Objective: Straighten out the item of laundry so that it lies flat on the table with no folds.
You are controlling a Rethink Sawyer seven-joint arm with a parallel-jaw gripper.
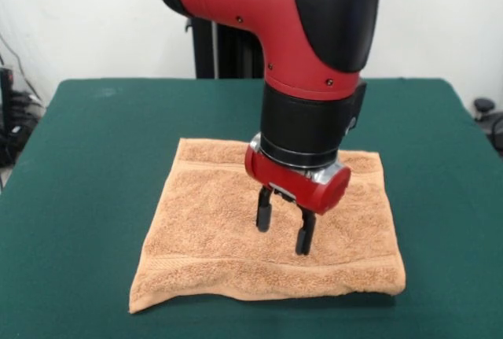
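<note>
Gripper (284,230): open, empty, tips over cloth, contact cannot be told | Towel (212,237): directly below tool, spread on table (86,166), near edge thick, possibly doubled under | Judgement: near edge lies camera-side of tool; banded edges run crosswise.

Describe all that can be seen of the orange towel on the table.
The towel is light orange-tan terry cloth, roughly square, with woven bands near its far and near edges. It lies spread on the green table, mostly flat; its near edge looks thick and slightly lifted. The open gripper hangs over its middle; contact cannot be told.
</note>
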